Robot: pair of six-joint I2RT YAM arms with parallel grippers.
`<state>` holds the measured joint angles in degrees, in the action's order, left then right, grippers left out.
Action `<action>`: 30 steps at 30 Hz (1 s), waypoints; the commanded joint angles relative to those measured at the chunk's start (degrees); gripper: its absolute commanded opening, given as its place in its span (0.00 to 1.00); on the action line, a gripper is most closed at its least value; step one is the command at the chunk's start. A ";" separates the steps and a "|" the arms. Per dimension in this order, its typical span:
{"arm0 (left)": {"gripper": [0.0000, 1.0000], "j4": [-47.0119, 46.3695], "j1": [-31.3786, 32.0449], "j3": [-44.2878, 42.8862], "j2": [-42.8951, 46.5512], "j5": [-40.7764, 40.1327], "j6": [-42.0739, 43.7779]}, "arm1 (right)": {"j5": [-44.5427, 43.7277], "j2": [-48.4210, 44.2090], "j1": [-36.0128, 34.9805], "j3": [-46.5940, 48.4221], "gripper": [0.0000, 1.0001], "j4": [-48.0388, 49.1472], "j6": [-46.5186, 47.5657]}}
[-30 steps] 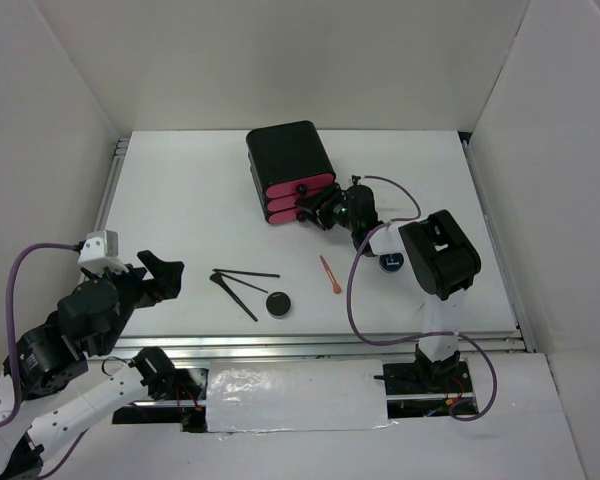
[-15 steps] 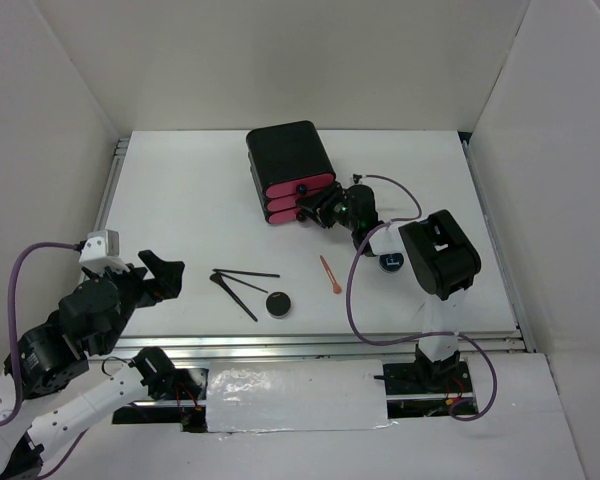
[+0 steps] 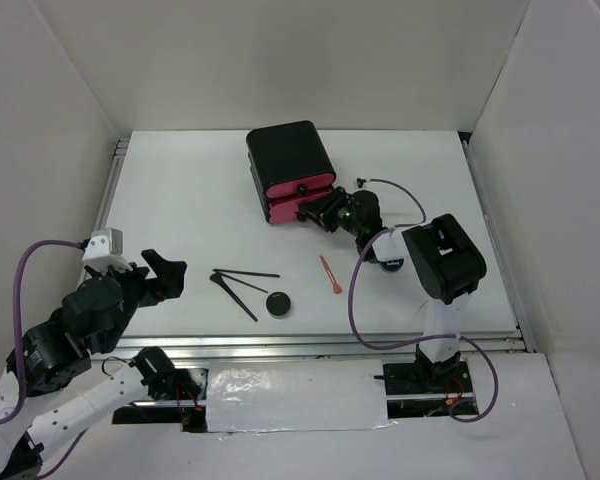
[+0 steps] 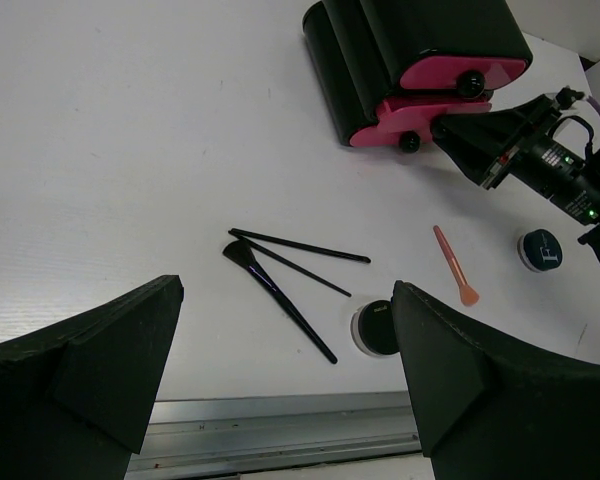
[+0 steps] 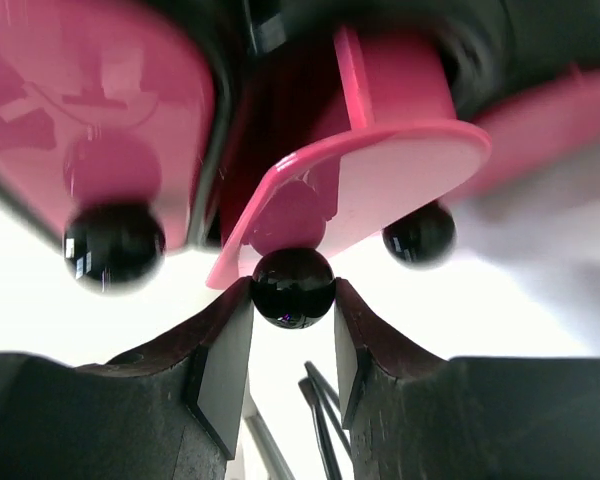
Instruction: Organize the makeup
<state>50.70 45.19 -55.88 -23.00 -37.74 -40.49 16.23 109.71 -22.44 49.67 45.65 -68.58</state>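
**Fig.** Drawer-access step, makeup-sorting task.

- **R. gripper** (image 3: 320,210): clenched on the black ball knob (image 5: 293,287) of the middle pink drawer (image 5: 380,170) of the black chest (image 3: 288,150). One finger (image 5: 220,350) is pressed to each side of the knob, presumably because the knob is the drawer's only pull point. The drawer stands part-way out; its interior is not shown.
- **L. gripper** (image 3: 165,268): released, jaws wide, nothing between them. It is held above the near-left of the white table (image 3: 180,190), apart from all items. It is probably kept clear of the R. arm's work and placed for a later pick.
- **Makeup:** all laid loose on the table in front of the chest, none seen stowed.
  - Thin black brushes (image 4: 280,290) are crossed at centre.
  - The round black compact (image 3: 278,303) lies just beside their near ends.
  - The orange-pink stick (image 3: 330,275) lies to the right of the brushes and compact.
  - The dark blue round jar (image 4: 540,248) sits near the R. forearm.
- **Est. progress:** early. The storage is judged to be opened first so that the items can be dropped in afterwards.
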 commanded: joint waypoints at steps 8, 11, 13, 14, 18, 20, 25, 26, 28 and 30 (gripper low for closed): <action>0.99 -2.18 0.25 -0.02 -0.29 -0.14 0.94 | -0.41 -11.71 0.37 -12.22 0.37 9.02 0.02; 1.00 -2.01 0.34 -0.02 -0.11 -0.41 0.76 | -0.67 -12.68 0.38 -14.16 0.43 9.19 -0.06; 0.99 -2.01 0.25 -0.02 0.15 -0.50 0.68 | 0.03 -12.68 0.20 -15.21 0.48 9.81 -0.24; 0.99 -2.01 0.34 -0.02 0.15 -0.50 0.68 | 0.12 -13.03 0.29 -16.09 0.49 10.42 -0.59; 0.99 -2.00 0.34 -0.02 0.07 -0.50 0.67 | -0.06 -14.96 0.11 -18.47 0.57 11.92 -0.33; 0.99 -2.09 0.25 -0.02 -0.02 -0.32 0.76 | 0.38 -15.84 0.02 -18.29 0.88 10.78 0.28; 0.99 -1.92 0.34 -0.11 -0.20 -0.50 0.68 | 1.88 -20.04 -0.94 -19.08 0.98 6.74 2.91; 0.99 -1.92 0.25 -0.02 -0.11 -0.50 0.68 | 1.88 -21.19 -1.38 -20.22 1.00 5.34 2.92; 0.99 -1.92 0.25 -0.02 0.15 -0.50 0.68 | 0.74 -25.13 -4.18 -20.31 1.00 -0.87 7.81; 0.99 -1.92 0.34 -0.02 0.33 -0.50 0.68 | -5.04 -28.75 -8.13 -17.25 1.00 -10.61 12.65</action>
<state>50.70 45.21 -55.86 -23.00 -37.63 -40.51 15.62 86.61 -26.11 30.13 45.08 -63.88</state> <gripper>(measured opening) 0.994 0.996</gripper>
